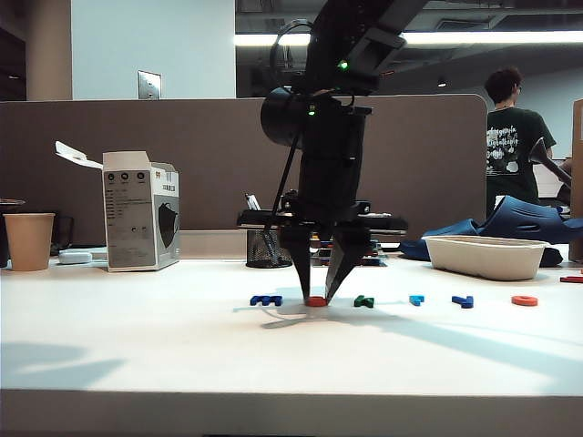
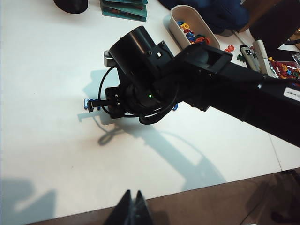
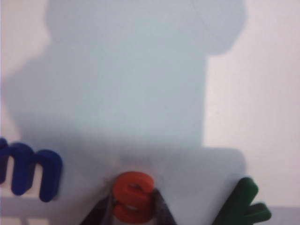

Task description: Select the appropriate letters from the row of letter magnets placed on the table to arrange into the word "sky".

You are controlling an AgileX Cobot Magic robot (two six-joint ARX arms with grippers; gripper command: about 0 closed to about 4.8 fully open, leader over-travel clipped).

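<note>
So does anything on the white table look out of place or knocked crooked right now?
Nothing stands out. The six small plastic letter magnets lie flat in their row on the white table. The right gripper straddles the orange-red "s", its fingers closing beside it; the left gripper hangs apart near the table's edge.

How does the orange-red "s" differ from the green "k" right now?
The orange-red "s" is curvy; the green "k" is angular. The "s" sits between the fingers of the right gripper, which are down at the table and closing around it, while the "k" lies free beside it with nothing touching it. Both are small flat magnets lying in the same row on the white table. The left gripper is held away from them.
</note>
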